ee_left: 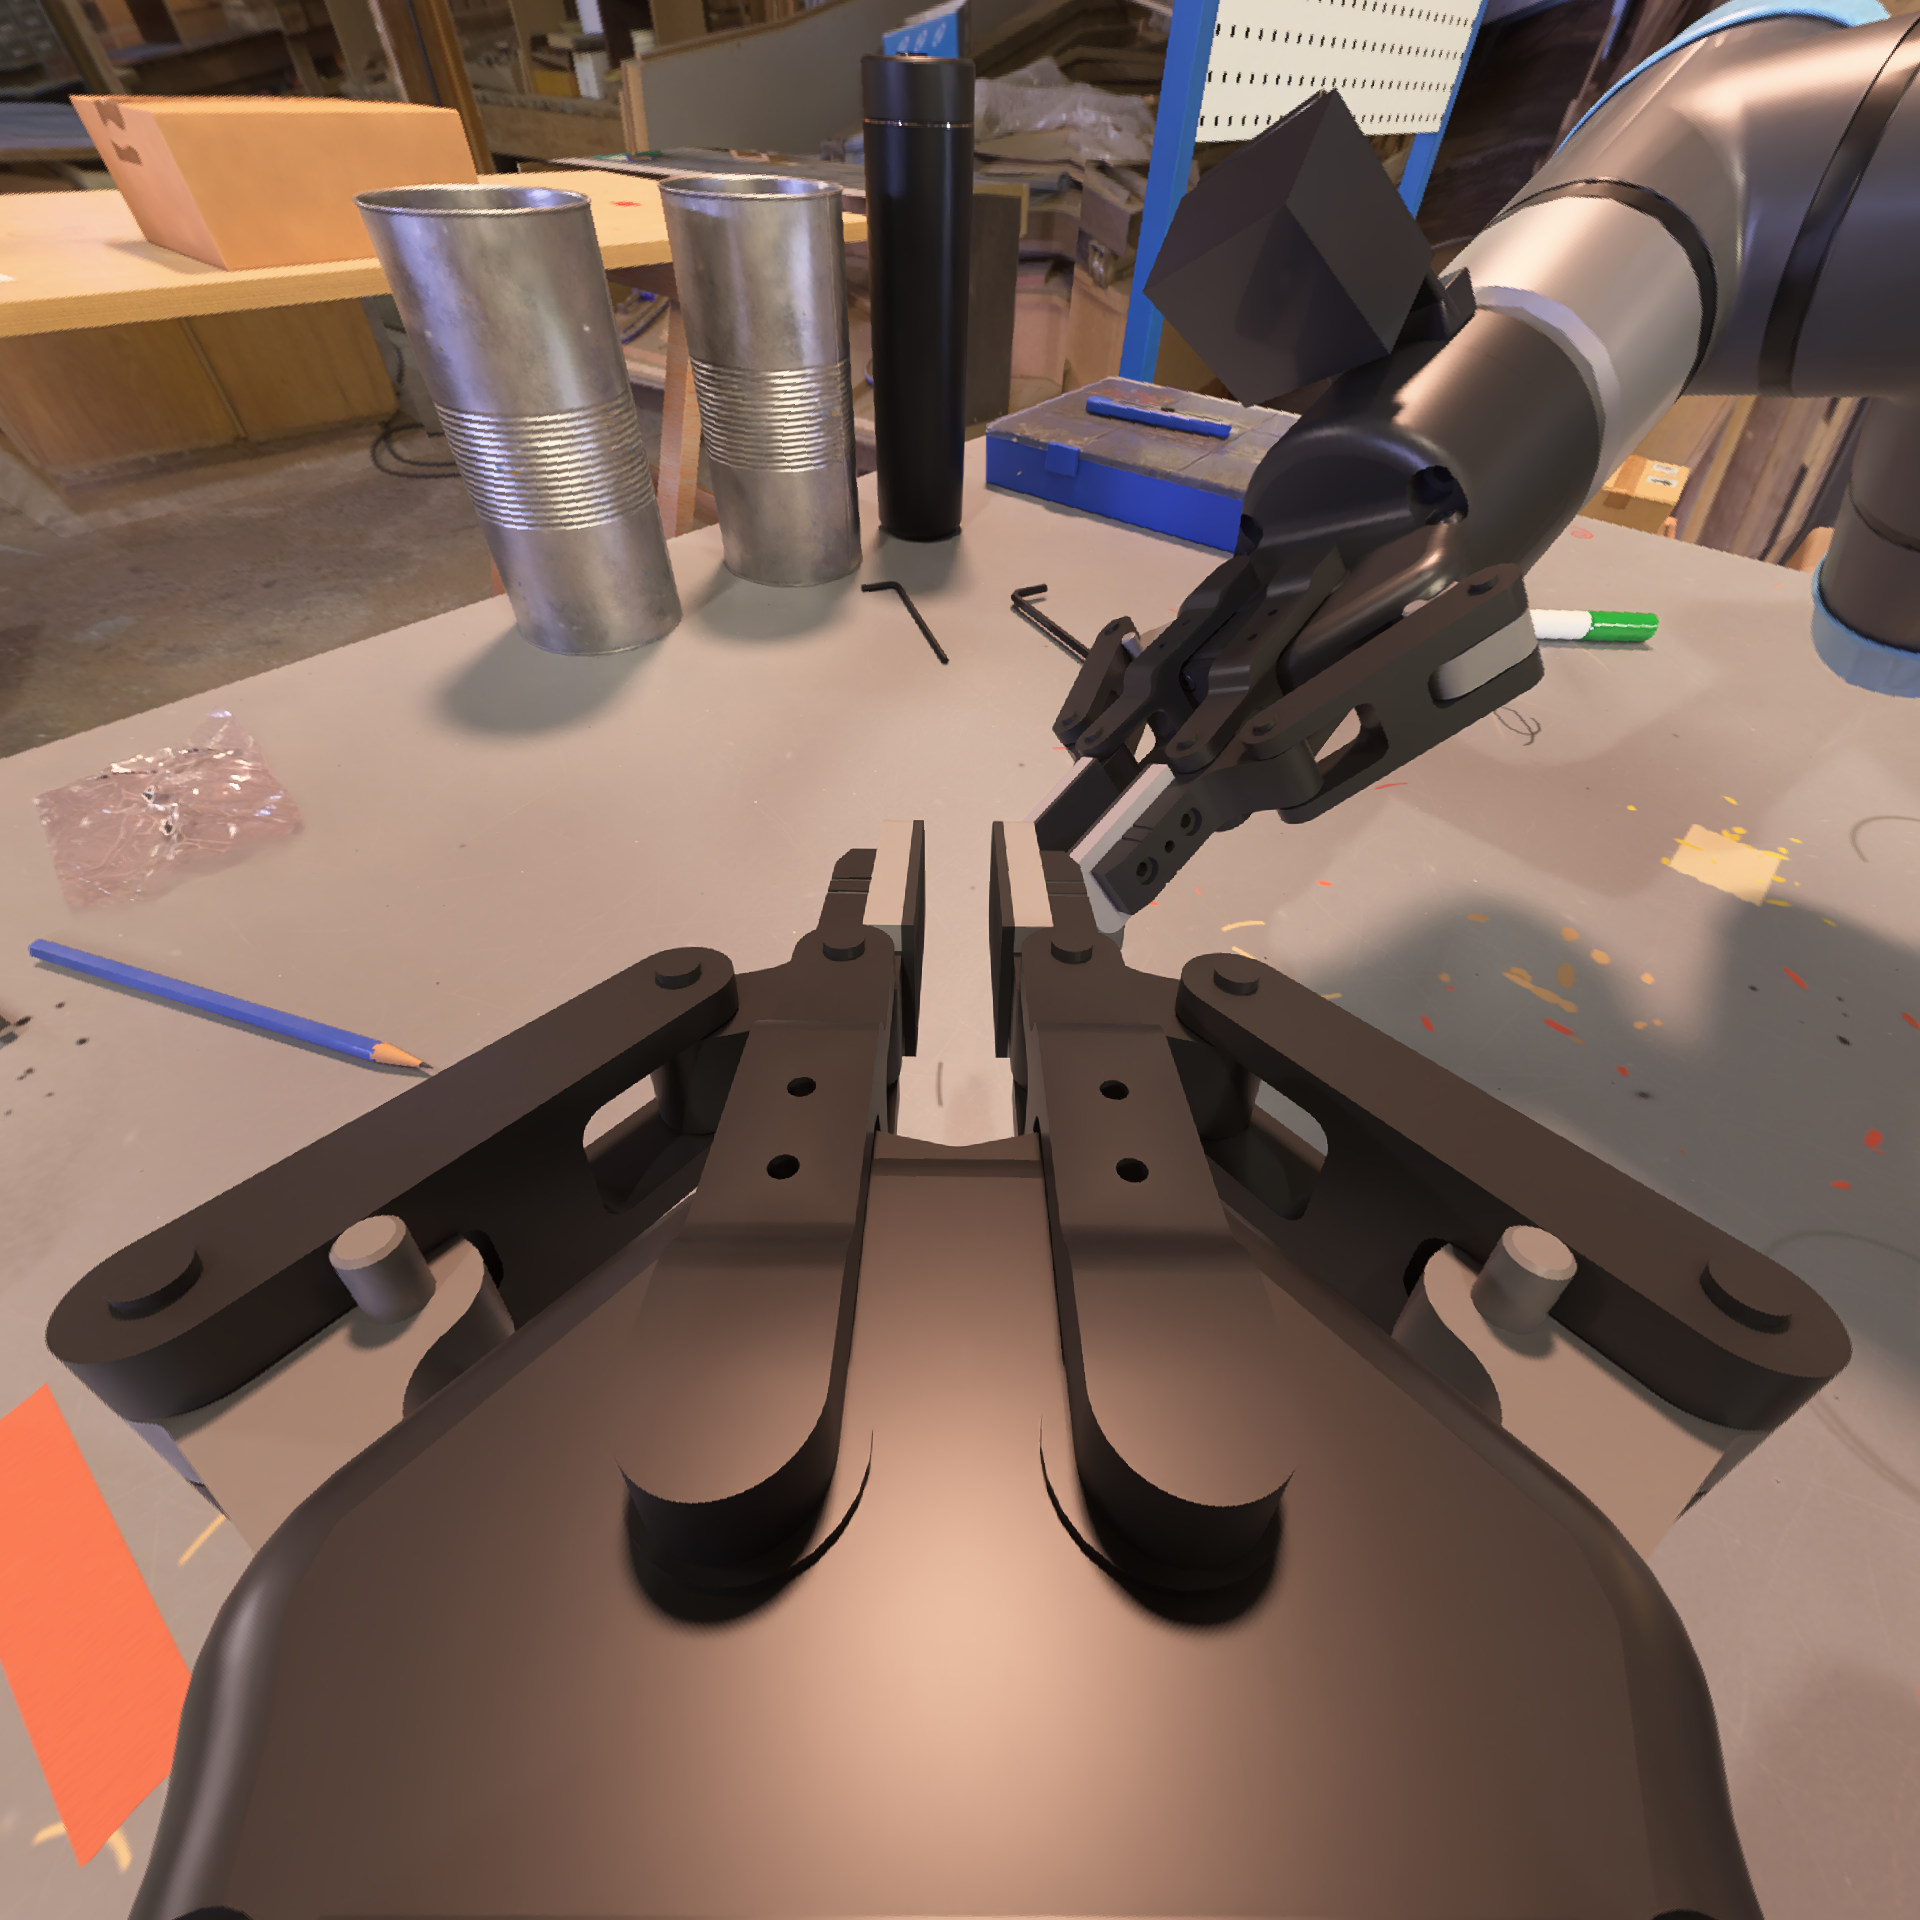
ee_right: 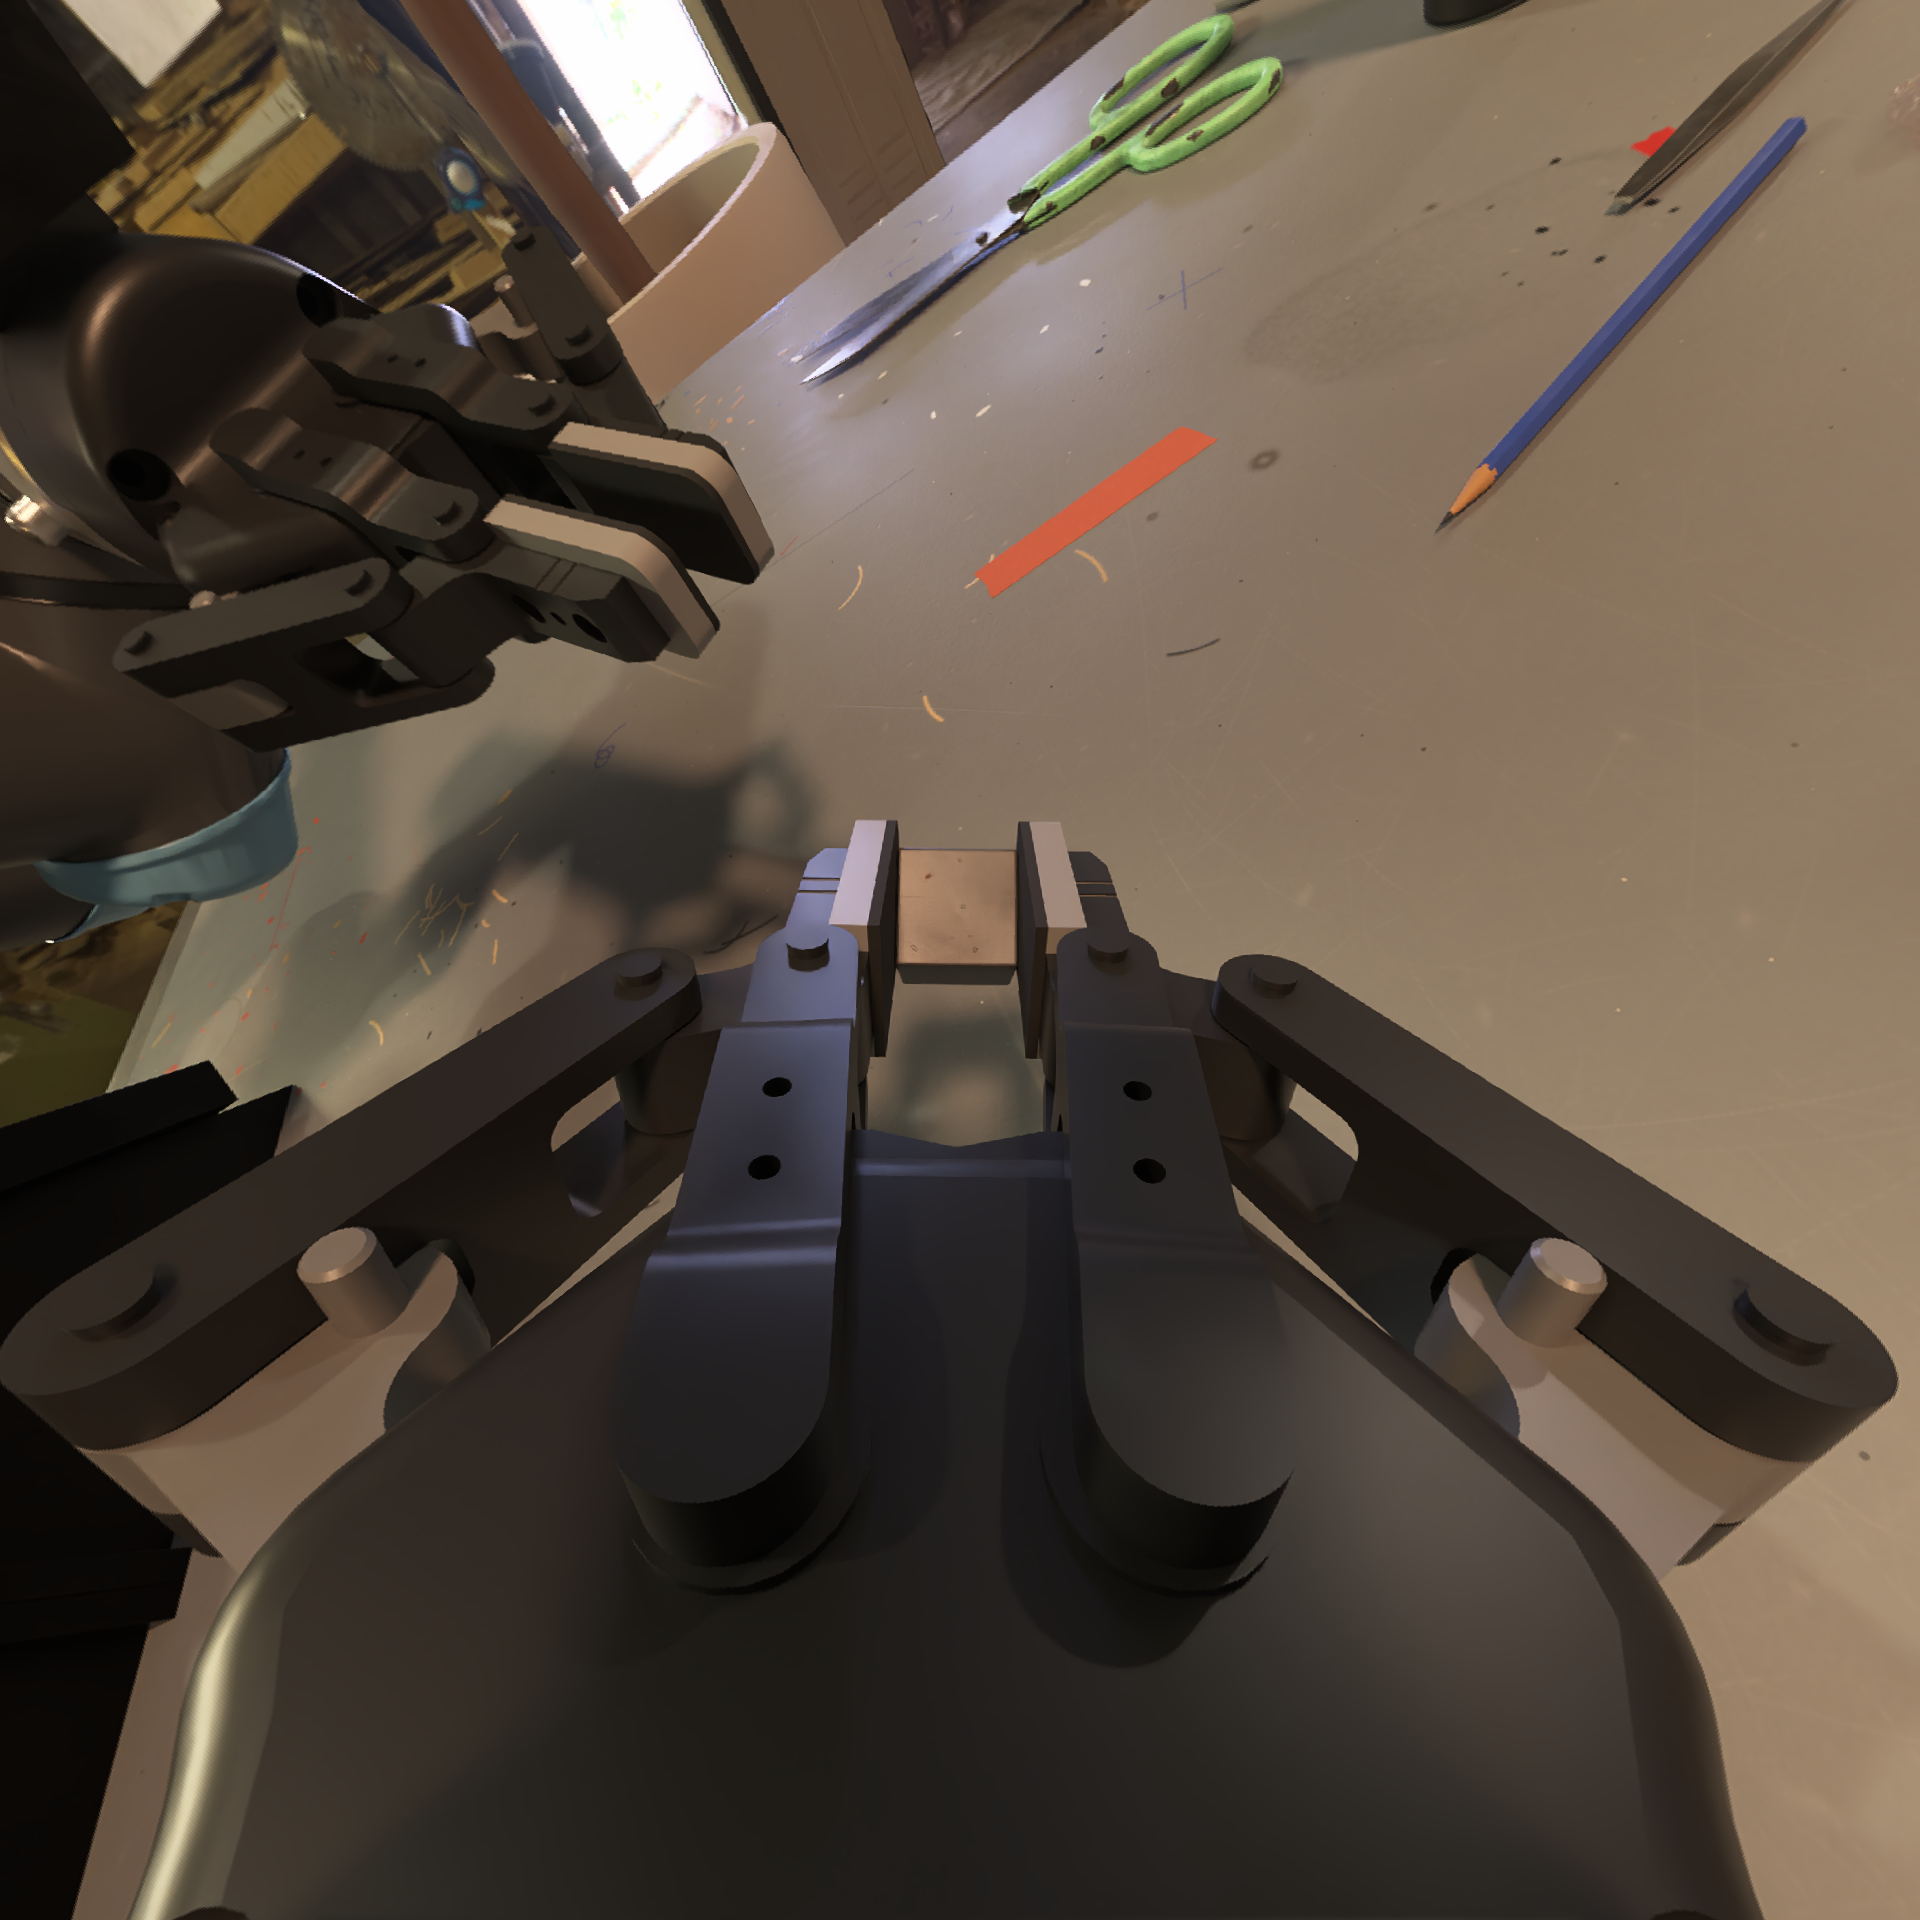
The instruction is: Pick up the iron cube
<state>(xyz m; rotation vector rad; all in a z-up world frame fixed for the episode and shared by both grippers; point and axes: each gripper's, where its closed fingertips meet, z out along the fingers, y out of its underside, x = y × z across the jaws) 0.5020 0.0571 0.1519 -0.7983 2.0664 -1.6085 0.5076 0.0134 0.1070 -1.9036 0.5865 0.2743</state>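
1. Left wrist view: the left end effector [ee_left: 956, 873] hangs over the grey tabletop [ee_left: 623, 831] with its fingers drawn close, a narrow gap between the pads and nothing held in it. Just to its right, the right end effector [ee_left: 1101, 862] angles down toward the tabletop; its own links hide whatever sits between its fingertips. Behind stand two ribbed metal cups [ee_left: 520, 416] and [ee_left: 774, 374] and a tall black cylinder [ee_left: 920, 291], with two hex keys [ee_left: 909, 615] and [ee_left: 1044, 618] lying near them. A blue pencil [ee_left: 223, 1003], a crumpled plastic wrapper [ee_left: 166, 805], a green marker [ee_left: 1595, 625] and a blue case [ee_left: 1127, 452] lie around the edges

2. Right wrist view: the right end effector [ee_right: 956, 904] pinches the iron cube [ee_right: 956, 914], a dull metal block clamped between both pads near the fingertips, above the tabletop [ee_right: 1455, 831]. The left end effector [ee_right: 717, 561] hovers at upper left, fingers nearly together. Green-handled scissors [ee_right: 1049, 197], a strip of orange tape [ee_right: 1096, 509], a blue pencil [ee_right: 1631, 322] and dark tweezers [ee_right: 1725, 104] lie beyond
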